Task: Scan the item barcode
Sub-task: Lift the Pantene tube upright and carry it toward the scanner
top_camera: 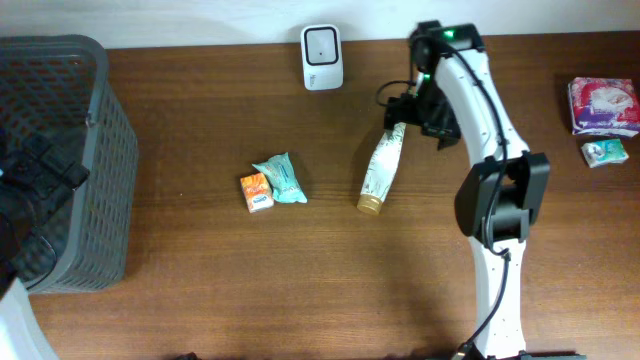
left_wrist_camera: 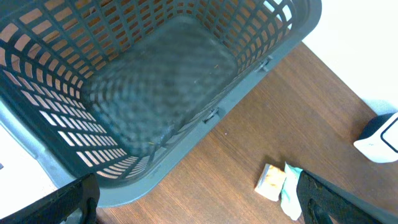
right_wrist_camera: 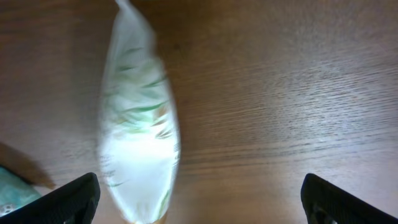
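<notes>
A white tube with green print and a gold cap (top_camera: 380, 168) lies on the wooden table, its crimped end pointing toward the back. In the right wrist view the tube (right_wrist_camera: 138, 124) looks blurred and rests on the wood near the left finger. My right gripper (top_camera: 402, 112) hangs open over the crimped end, holding nothing (right_wrist_camera: 199, 208). The white scanner (top_camera: 322, 57) stands at the back edge. My left gripper (top_camera: 40, 175) is open above the basket's near side (left_wrist_camera: 199, 208), with nothing between its fingers.
A grey mesh basket (top_camera: 110, 130) fills the left end of the table (left_wrist_camera: 155, 93). An orange packet (top_camera: 257, 192) and a teal packet (top_camera: 281, 178) lie together mid-table. Two more packs (top_camera: 603, 105) sit at the far right edge.
</notes>
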